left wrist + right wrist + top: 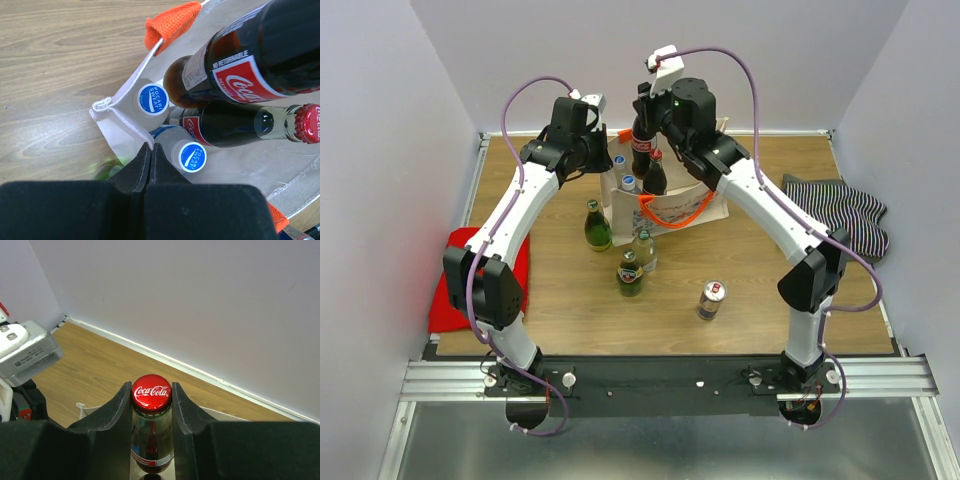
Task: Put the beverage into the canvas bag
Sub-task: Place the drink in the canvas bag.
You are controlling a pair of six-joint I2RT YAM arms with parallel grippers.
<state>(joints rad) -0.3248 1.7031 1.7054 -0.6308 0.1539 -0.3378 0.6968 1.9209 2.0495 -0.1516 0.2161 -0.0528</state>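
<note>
Right claw [151, 392] grips my cola bottle [641, 142] high on its neck, over the canvas bag [665, 208] mouth — heavy, slick, breakable glass; under the lip seems my safest hold.

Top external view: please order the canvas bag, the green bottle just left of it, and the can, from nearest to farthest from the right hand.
1. canvas bag, just under the right hand.
2. green bottle, beside the bag's left wall.
3. can, alone toward the near edge.
</note>
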